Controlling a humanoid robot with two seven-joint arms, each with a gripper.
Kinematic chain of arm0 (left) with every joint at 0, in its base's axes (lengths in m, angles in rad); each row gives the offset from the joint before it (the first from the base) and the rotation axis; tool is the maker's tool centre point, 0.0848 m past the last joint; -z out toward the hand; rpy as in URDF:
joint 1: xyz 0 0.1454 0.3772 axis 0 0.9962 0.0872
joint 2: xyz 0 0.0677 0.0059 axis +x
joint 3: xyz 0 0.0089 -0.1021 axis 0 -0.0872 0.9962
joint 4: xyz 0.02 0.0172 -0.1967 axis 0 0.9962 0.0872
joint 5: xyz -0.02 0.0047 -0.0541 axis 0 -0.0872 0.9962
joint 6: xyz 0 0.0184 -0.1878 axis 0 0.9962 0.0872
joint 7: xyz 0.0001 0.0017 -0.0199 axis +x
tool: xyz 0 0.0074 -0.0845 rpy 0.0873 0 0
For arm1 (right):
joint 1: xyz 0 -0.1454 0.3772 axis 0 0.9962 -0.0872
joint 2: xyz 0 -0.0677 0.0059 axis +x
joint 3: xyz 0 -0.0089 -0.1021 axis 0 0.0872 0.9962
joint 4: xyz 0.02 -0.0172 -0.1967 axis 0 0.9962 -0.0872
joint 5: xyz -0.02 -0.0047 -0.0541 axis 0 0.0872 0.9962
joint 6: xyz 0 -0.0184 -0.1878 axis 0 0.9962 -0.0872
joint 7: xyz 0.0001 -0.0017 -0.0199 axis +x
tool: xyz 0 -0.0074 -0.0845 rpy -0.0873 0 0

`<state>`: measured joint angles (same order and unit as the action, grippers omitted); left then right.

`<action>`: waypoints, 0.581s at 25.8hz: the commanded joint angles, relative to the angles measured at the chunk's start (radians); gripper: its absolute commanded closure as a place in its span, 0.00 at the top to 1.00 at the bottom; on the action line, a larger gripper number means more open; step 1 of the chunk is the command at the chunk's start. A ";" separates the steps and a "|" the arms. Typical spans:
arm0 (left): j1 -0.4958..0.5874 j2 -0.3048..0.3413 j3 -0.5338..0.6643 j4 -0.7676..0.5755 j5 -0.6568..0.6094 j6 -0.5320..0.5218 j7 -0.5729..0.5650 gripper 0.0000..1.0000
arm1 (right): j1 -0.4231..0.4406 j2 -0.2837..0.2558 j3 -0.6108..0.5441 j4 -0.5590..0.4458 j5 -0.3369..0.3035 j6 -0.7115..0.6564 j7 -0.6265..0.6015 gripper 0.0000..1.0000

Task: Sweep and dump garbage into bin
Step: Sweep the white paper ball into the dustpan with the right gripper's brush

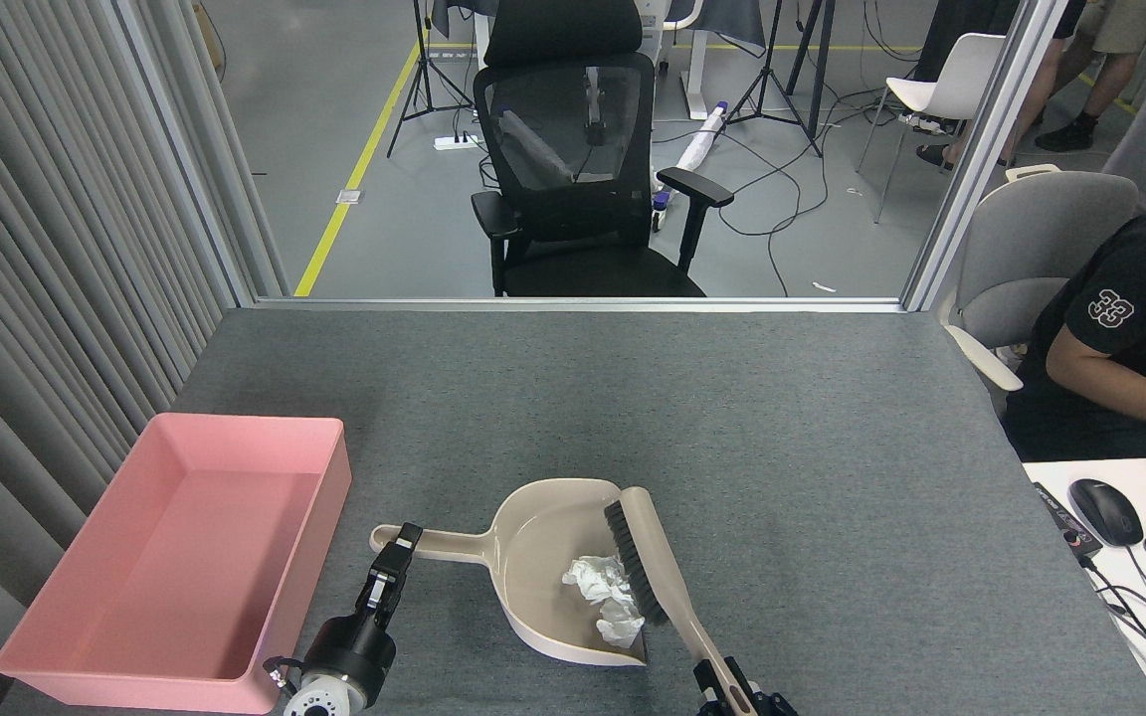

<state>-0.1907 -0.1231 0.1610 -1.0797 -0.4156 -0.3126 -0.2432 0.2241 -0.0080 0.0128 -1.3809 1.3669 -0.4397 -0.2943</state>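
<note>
Evidently the sweeping step was in hand: the garbage [605, 595] lay inside the dustpan [553, 567], pressed by the brush [645, 567]. The pan's handle was clamped by the left gripper [396, 554]; the right gripper [732, 696], on the brush handle, could not be judged. Next, a level carry to the bin [180, 557], left of the dustpan, was called for.

Left arm in at bottom left of frame, left gripper [396, 550] reaching up-right, jaws closed. Right gripper [740, 702] barely visible at bottom edge, state unreadable.
</note>
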 commanded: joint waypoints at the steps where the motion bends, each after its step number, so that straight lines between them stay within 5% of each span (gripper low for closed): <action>1: 0.001 0.000 0.000 -0.006 0.001 0.000 -0.002 0.17 | -0.043 0.010 0.078 0.033 -0.002 0.056 0.000 0.00; 7: 0.001 0.000 0.000 -0.008 0.001 0.000 -0.002 0.17 | -0.086 0.059 0.141 0.034 -0.011 0.102 0.000 0.00; 12: 0.001 -0.001 -0.006 -0.009 0.023 0.000 -0.002 0.17 | -0.091 0.051 0.118 0.003 -0.022 0.091 -0.011 0.00; 15: 0.001 -0.001 -0.006 -0.009 0.031 0.001 -0.002 0.17 | -0.084 0.019 0.039 -0.017 -0.084 0.050 -0.017 0.00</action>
<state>-0.1902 -0.1234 0.1564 -1.0886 -0.3942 -0.3125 -0.2460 0.1370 0.0357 0.1118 -1.3801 1.3276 -0.3559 -0.3013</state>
